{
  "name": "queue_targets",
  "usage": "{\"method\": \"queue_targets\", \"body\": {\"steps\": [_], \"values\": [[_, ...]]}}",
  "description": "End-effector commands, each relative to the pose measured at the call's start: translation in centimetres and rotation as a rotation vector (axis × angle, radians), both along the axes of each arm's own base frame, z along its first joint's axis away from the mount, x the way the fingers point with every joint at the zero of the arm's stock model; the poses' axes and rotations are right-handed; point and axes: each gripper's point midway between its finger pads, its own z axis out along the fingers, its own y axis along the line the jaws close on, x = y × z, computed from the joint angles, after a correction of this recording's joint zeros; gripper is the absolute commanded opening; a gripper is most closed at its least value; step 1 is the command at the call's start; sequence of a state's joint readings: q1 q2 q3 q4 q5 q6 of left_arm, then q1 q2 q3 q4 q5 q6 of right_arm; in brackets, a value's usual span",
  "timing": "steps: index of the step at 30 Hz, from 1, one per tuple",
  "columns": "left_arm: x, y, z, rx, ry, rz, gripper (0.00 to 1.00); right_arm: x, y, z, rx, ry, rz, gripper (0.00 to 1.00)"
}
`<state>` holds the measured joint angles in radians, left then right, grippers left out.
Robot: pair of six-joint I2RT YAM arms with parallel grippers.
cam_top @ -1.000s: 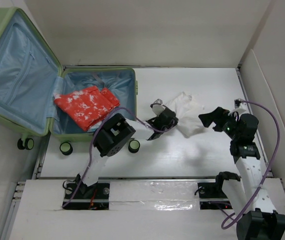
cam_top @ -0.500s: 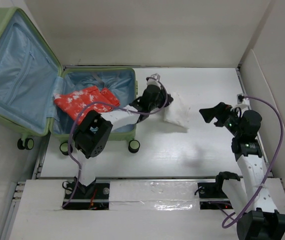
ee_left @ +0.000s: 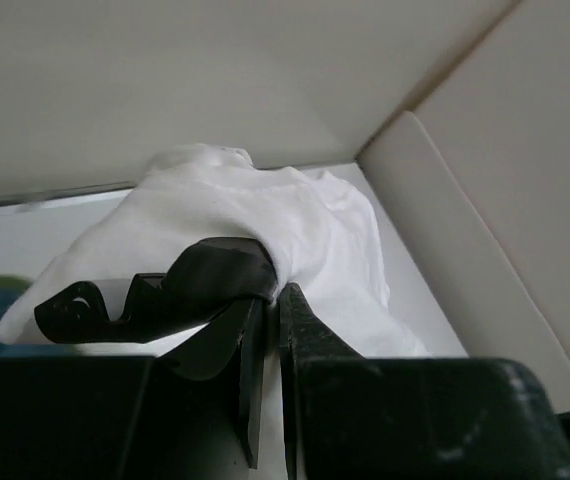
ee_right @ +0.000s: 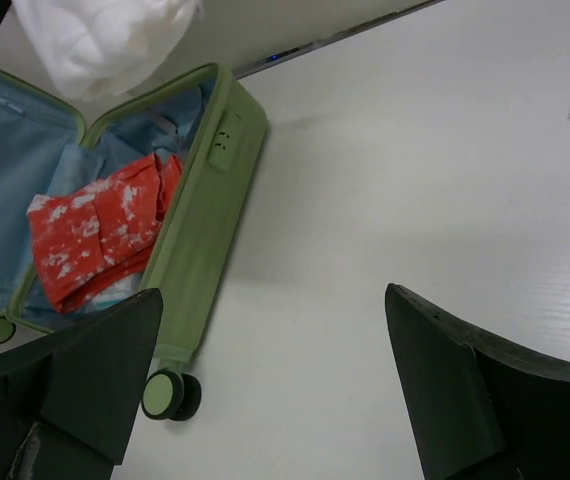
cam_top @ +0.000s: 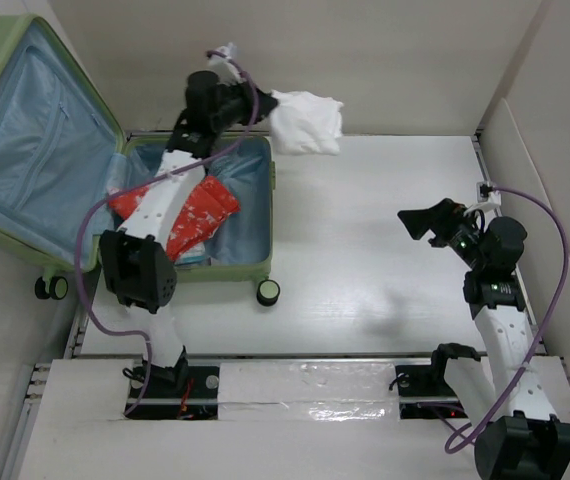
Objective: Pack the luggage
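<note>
My left tool (cam_top: 261, 100), clamped tight on a white garment (cam_top: 307, 122), hangs over the far rim of the open luggage (cam_top: 220, 270), which lies at its 7 o'clock on the counter (cam_top: 365, 280). My right tool (cam_top: 421, 224) gapes wide and empty, with the luggage at its 9 o'clock.

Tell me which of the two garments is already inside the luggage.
The red-and-white patterned garment: it lies in the base half of the luggage. The white garment hangs clamped in the left gripper, outside it.
</note>
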<state>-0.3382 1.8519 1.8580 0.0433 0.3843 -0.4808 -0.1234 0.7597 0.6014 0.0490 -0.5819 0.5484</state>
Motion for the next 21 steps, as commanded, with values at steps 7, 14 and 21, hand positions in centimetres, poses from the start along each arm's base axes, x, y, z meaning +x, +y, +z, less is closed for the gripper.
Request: {"method": "queue_targets", "body": {"steps": [7, 14, 21], "values": [[-2.9, 17.6, -7.8, -0.032, 0.057, 0.217, 0.00, -0.6, 1.0, 3.1, -0.001, -0.114, 0.067, 0.98], [-7.9, 24.9, -17.6, -0.169, 0.247, 0.509, 0.13, -1.1, 1.7, 3.3, 0.006, -0.126, 0.099, 0.98], [-13.4, 31.1, -15.5, -0.133, 0.282, 0.939, 0.19, -1.0, 2.8, 1.9, 0.006, -0.109, 0.137, 1.00]]}}
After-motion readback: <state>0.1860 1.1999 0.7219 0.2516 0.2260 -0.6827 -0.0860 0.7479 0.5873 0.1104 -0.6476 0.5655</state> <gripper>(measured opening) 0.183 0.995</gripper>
